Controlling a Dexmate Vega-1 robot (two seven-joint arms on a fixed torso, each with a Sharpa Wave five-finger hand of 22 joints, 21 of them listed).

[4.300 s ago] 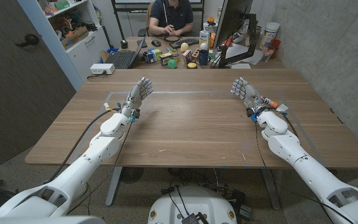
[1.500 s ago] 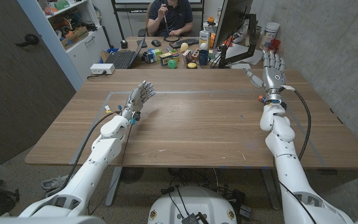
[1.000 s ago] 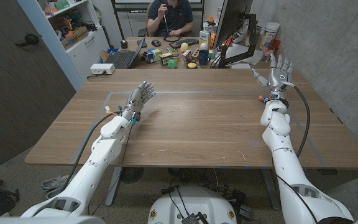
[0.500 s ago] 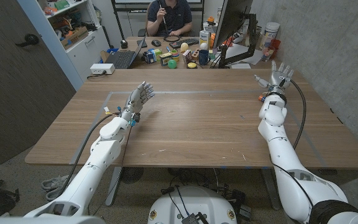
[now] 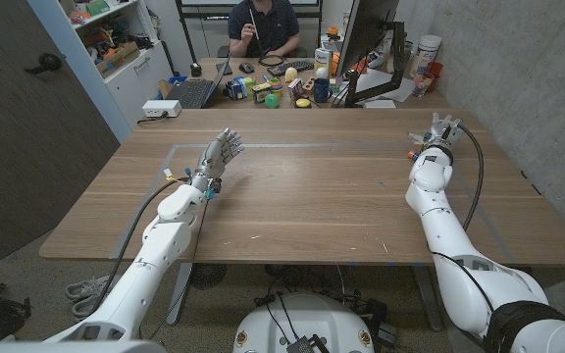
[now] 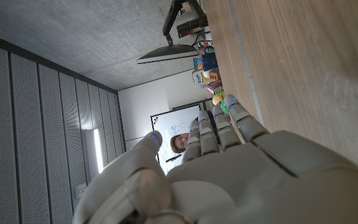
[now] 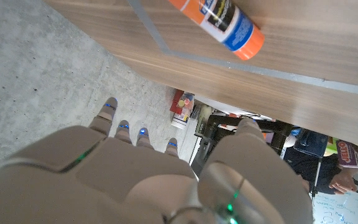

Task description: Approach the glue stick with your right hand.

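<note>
Fingers spread and empty, the right hand (image 7: 160, 180) hovers near the glue stick (image 7: 225, 22); a careless reach toward 8 o'clock could roll it away.

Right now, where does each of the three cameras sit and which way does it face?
Head view: on the robot's head, looking down over the wooden table at both arms.
Left wrist view: behind the left hand, looking along the table toward the cluttered desk.
Right wrist view: behind the right hand, facing the glue stick on the table.
Shared: all three show the table.

The glue stick (image 7: 218, 20) is orange with a blue label; the wooden table (image 5: 312, 186) is brown.
</note>
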